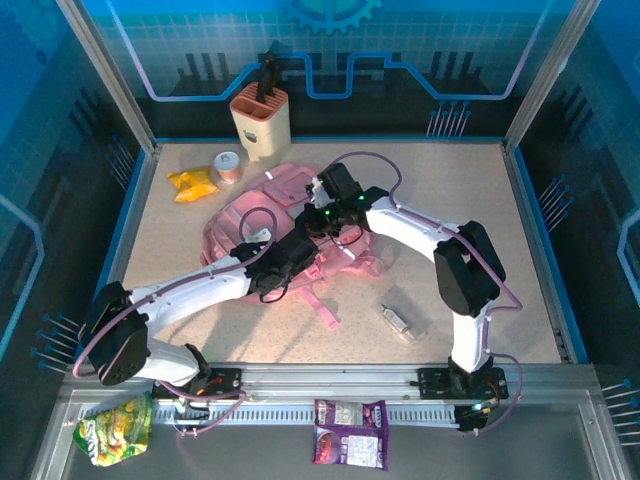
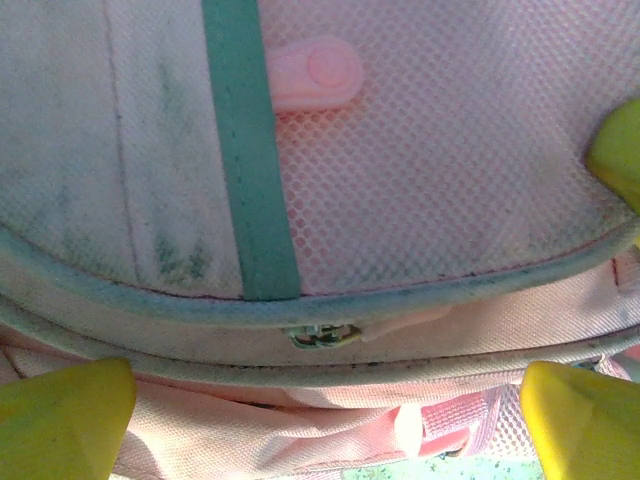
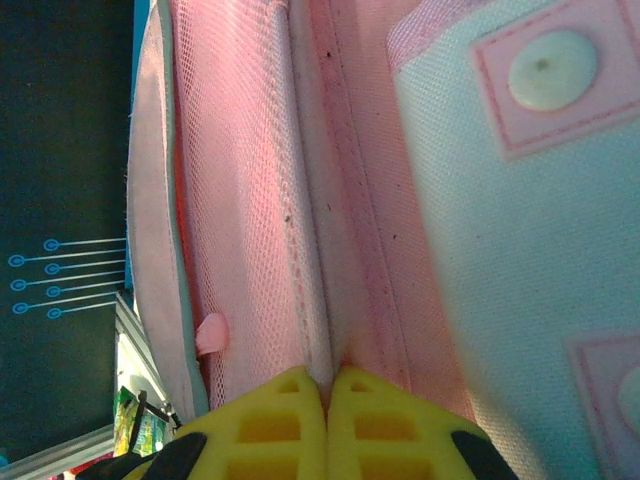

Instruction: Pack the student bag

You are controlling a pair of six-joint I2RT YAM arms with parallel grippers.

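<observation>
Your left fingers [image 2: 62, 420] are released, spread wide just over the large soft pink fabric backpack [image 1: 245, 215], straddling its small metal zip slider [image 2: 322, 335]. The backpack lies flat mid-counter [image 1: 470, 190], in front of the beige knife block [image 1: 260, 122]. Your right fingers [image 3: 265, 430] are clenched on the backpack's pink fabric seam.

A speckled beige worktop [image 1: 480, 230], blue-edged, sits inside blue wall panels [image 1: 420, 40] printed with gear and circuit lines; aluminium posts [image 1: 105, 70] rise at its far corners.
</observation>
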